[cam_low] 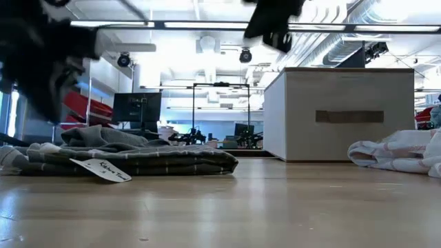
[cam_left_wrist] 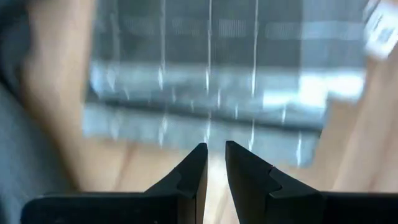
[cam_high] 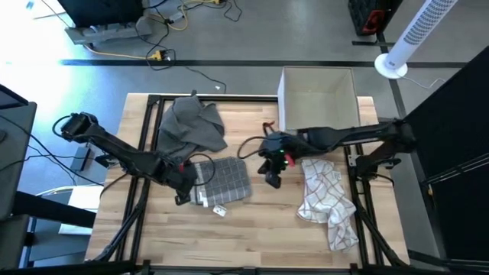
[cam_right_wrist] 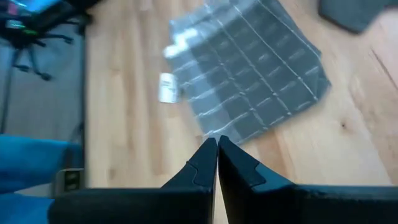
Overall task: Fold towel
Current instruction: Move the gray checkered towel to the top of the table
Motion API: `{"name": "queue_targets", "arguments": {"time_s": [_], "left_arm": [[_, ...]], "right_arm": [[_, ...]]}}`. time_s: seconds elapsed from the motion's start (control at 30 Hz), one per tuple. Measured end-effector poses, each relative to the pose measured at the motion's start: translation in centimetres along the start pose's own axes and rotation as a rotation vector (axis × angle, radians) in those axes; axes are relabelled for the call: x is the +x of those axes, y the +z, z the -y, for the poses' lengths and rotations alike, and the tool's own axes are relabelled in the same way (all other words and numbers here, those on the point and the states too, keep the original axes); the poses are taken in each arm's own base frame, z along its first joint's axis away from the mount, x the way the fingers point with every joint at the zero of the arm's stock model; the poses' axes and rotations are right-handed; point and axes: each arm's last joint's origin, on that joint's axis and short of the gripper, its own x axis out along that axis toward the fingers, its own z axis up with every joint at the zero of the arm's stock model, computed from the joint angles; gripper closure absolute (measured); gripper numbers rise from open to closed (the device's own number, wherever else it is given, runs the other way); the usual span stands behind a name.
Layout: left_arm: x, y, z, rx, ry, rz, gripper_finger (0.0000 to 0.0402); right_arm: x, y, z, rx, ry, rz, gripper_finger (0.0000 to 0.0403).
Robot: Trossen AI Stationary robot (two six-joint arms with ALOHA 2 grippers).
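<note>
You are working on a table (cam_high: 260, 237) of light wood planks with visible grain and a smooth, faintly glossy finish. The folded towel (cam_high: 227, 182) is soft woven cloth, grey with a thin pale grid, and carries a white paper tag (cam_low: 102, 169). The grey cloth (cam_high: 189, 122) beside it is plain, matt and crumpled. The white towel (cam_high: 327, 197) is thin, wrinkled fabric with fine lines. The box (cam_high: 318, 98) has flat, matt white walls. Both arms' fingers look like matt black plastic.
</note>
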Motion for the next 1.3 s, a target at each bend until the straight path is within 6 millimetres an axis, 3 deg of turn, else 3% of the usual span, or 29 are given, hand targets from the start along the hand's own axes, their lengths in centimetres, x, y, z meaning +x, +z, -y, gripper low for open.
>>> {"name": "queue_targets", "arguments": {"time_s": [0.27, 0.4, 0.53, 0.7, 0.83, 1.03, 1.17, 1.3], "left_arm": [[3.0, 0.4, -0.1, -0.096, 0.002, -0.098, 0.0351], [5.0, 0.5, -0.1, -0.148, -0.040, -0.233, 0.0351], [5.6, 1.4, 0.7, -0.124, -0.070, -0.235, 0.0351], [6.1, 4.7, 2.2, -0.106, -0.262, -0.072, 0.0351], [7.7, 7.3, 3.0, -0.076, -0.420, 0.100, 0.0351], [10.5, 10.8, 2.2, -0.095, -0.553, 0.275, 0.0351], [9.5, 12.9, 1.1, -0.059, -0.644, 0.305, 0.0351], [7.1, 14.5, 0.4, 0.016, -0.754, 0.320, 0.0351]], "right_arm": [[-5.5, -0.9, -3.2, -0.041, -0.042, 0.179, 0.0403], [-7.5, -1.4, -3.9, -0.051, -0.110, 0.263, 0.0403], [-8.7, -2.0, -3.9, -0.033, -0.199, 0.299, 0.0403], [-9.3, -2.6, -3.2, -0.008, -0.280, 0.265, 0.0403], [-9.4, -2.6, -2.4, 0.006, -0.335, 0.257, 0.0403], [-9.6, -2.8, -1.8, 0.016, -0.349, 0.215, 0.0403], [-10.4, -3.3, -1.6, 0.036, -0.345, 0.189, 0.0403], [-11.9, -3.7, -1.7, 0.042, -0.326, 0.216, 0.0403]]}}
